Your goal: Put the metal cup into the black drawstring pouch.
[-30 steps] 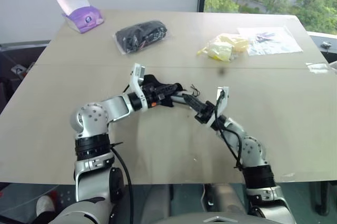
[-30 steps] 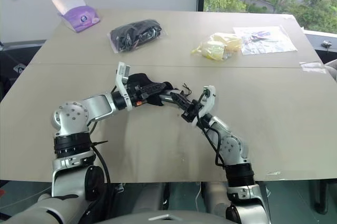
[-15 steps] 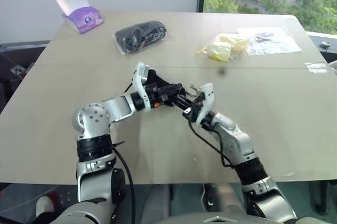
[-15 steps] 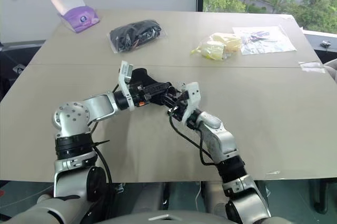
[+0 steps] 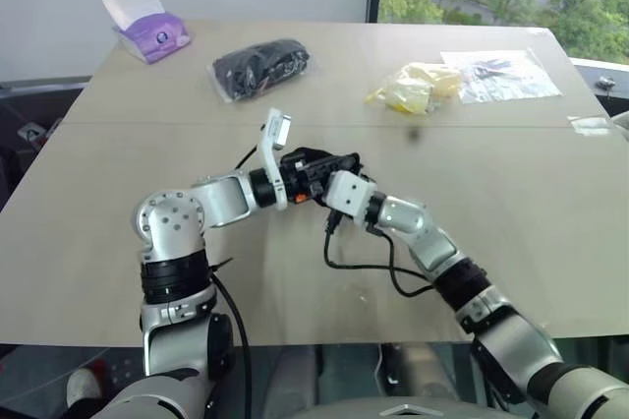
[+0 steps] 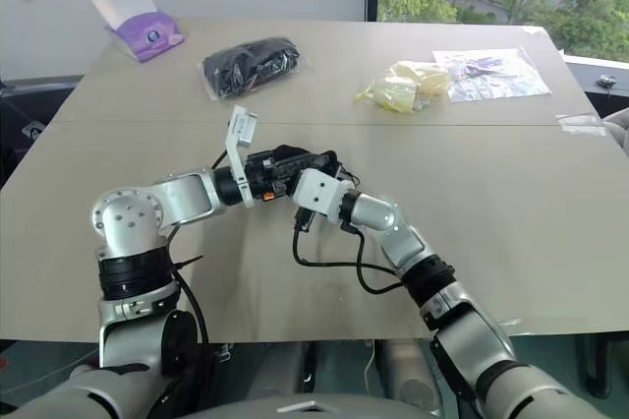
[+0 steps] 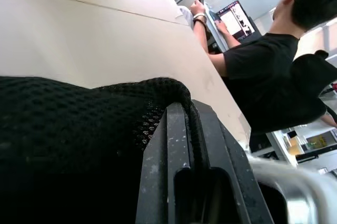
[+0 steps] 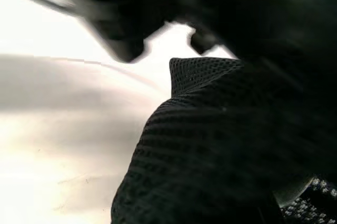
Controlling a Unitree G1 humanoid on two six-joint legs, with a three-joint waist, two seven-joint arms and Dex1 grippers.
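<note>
Black drawstring pouch (image 5: 313, 161) pinched btwn both: left end effector (image 5: 319, 175) clamped on fabric, right end effector (image 5: 339, 171) closed alongside, touching pouch.

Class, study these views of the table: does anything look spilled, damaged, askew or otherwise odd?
Nothing looks spilled or broken. The black drawstring pouch is held above the table between the left gripper and right gripper. The tissue box, plastic-wrapped black bundle and yellow bag lie loosely along the far side.

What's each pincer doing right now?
Left pincer: closed on the black pouch.
Right pincer: closed, against the pouch; whether it grips the fabric cannot be told.
</note>
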